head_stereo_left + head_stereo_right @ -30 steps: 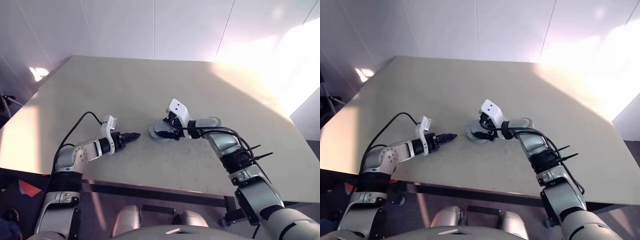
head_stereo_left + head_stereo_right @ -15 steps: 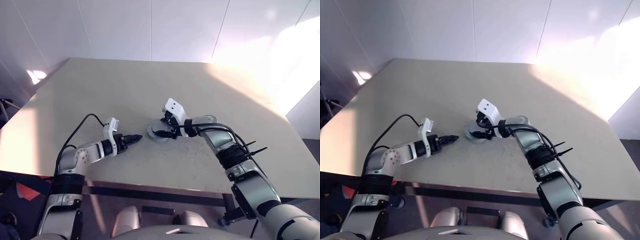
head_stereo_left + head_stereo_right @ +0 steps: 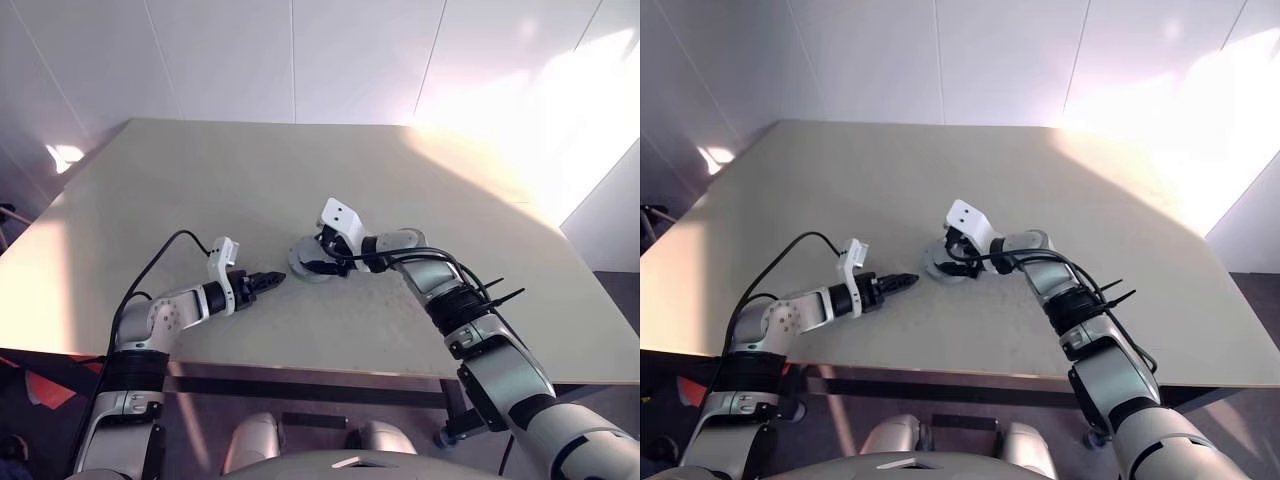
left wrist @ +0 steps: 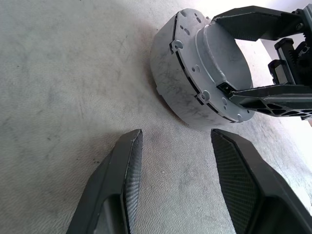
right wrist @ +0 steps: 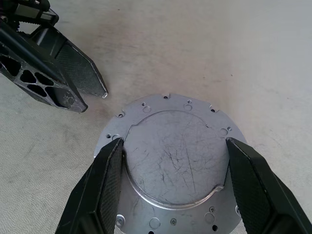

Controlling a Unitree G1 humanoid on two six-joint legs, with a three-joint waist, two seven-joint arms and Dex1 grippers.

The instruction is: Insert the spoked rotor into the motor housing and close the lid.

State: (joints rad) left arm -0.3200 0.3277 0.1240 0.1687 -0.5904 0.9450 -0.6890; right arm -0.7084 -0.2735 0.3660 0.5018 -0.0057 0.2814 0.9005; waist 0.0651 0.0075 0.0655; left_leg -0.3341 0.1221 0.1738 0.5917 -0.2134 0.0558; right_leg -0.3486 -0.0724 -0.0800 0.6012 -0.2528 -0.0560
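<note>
A squat round grey metal unit (image 4: 181,92), which I take for the motor housing, sits on the table near its middle. It has a flanged body with a seam and a raised, scratched cap (image 5: 173,156); no windings show. My right gripper (image 5: 174,141) comes down on it from the right, its two black fingers (image 5: 105,185) pressed against opposite sides of the raised cap. My left gripper (image 4: 175,134) hovers low over the table just left of the unit, open with nothing between its fingers. The spoked rotor is hidden, and I cannot make out the lid as a separate part.
The beige table (image 3: 200,180) stretches wide around the unit, with its front edge (image 3: 300,372) close to me. A black cable (image 3: 160,255) loops from the left wrist. White wall panels stand behind the table.
The head views have shifted a little. Both grippers and the grey unit stand as before.
</note>
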